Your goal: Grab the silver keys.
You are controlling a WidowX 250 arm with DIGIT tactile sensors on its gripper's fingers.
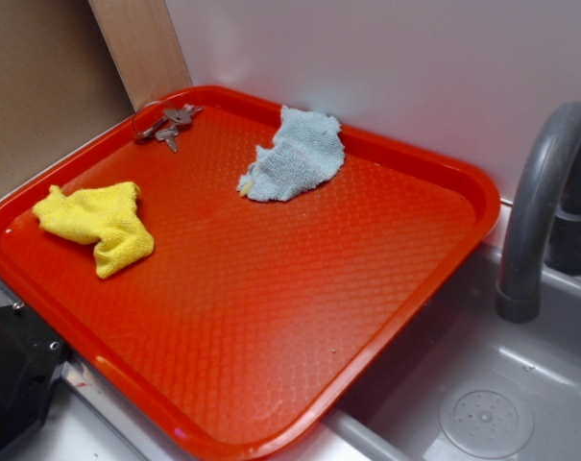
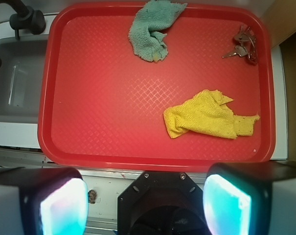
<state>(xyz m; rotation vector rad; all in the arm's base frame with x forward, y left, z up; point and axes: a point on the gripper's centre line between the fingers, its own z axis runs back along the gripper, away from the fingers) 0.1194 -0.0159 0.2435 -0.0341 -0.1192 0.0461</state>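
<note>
The silver keys [image 1: 168, 125] lie on a thin wire ring in the far left corner of the red tray [image 1: 300, 317]. In the wrist view the keys [image 2: 243, 46] sit at the tray's [image 2: 89, 122] top right corner. My gripper [image 2: 145, 205] is open and empty, high above the tray's near edge, far from the keys. Its two pads [image 2: 64, 208] glow cyan at the bottom of the wrist view. The gripper itself does not show in the exterior view.
A yellow cloth [image 1: 95, 223] lies on the tray's left side, but on the right in the wrist view [image 2: 204, 117]. A pale blue-grey cloth [image 1: 295, 156] lies near the back edge. A grey sink [image 1: 492, 403] with a faucet [image 1: 544, 192] is to the right. A black robot base [image 1: 12, 375] stands at bottom left.
</note>
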